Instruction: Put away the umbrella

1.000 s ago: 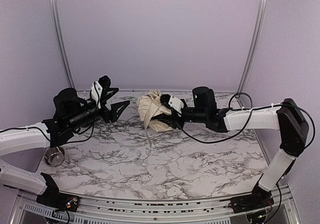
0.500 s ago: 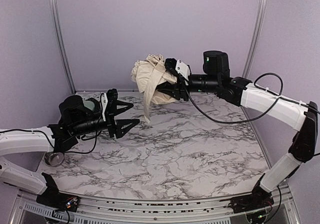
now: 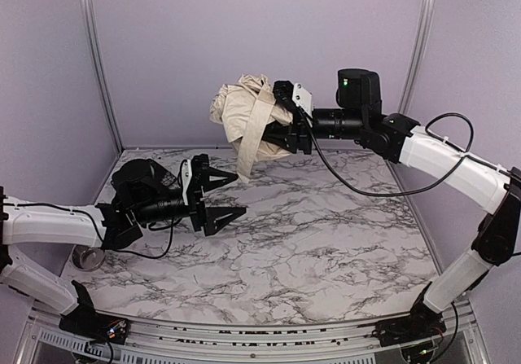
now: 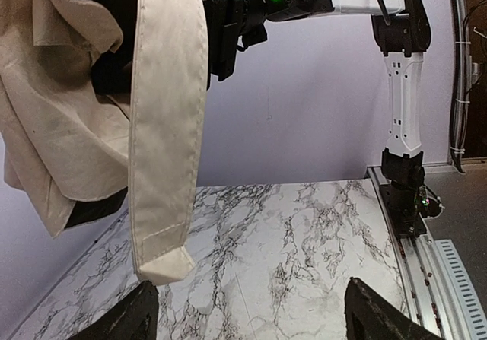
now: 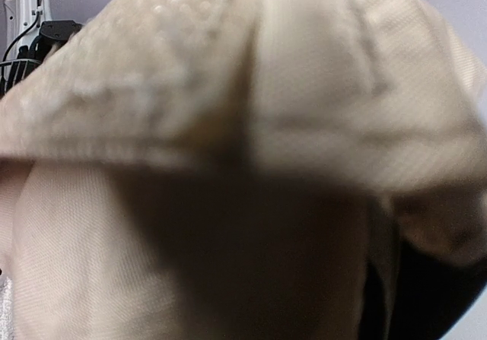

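- The right gripper is clamped on the bunched cream umbrella, holding it up in the air over the back of the marble table
- A fabric strap dangles from the bundle
- The left gripper is held level well above the table with its jaws spread wide, empty, just under the strap's end

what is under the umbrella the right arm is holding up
The marble table and the open left gripper, near the umbrella's hanging strap. Fabric hides its shaft and handle.
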Robot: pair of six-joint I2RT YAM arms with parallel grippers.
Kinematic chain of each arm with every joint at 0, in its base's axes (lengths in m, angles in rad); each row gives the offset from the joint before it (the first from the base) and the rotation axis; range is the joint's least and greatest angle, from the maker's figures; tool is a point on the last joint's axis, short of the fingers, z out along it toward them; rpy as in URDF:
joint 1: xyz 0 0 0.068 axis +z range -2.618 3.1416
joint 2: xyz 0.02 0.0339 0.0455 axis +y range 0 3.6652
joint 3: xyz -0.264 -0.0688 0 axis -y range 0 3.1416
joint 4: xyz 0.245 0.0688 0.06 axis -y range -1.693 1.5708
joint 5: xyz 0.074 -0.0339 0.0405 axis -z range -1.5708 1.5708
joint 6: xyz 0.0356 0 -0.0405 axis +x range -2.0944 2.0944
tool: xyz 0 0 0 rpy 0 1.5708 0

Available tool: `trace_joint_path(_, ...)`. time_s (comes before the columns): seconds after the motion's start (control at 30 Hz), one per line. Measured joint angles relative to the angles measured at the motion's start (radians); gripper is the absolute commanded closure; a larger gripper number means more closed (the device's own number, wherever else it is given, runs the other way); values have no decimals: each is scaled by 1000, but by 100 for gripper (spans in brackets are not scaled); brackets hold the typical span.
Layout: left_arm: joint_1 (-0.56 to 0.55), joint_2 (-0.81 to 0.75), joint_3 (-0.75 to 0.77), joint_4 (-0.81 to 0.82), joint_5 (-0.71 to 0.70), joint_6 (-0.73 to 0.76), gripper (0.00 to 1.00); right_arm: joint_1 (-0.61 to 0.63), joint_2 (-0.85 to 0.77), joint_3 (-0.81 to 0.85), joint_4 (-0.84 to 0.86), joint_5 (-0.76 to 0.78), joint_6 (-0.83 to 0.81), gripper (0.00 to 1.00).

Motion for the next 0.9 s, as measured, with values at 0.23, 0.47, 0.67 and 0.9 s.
trace_joint_path(0.23,0,65,53,31,0,1,16,6,0,0,-14,-10,-7,100)
trace_joint_path(0.47,0,101,93,39,20,-1,34,10,0,7,-21,-13,-18,100)
trace_joint_path(0.67,0,126,110,42,70,-6,95,10,0,7,-22,-15,-18,100)
trace_joint_path(0.9,-1,123,109,46,103,0,100,8,0,7,-21,-14,-4,100)
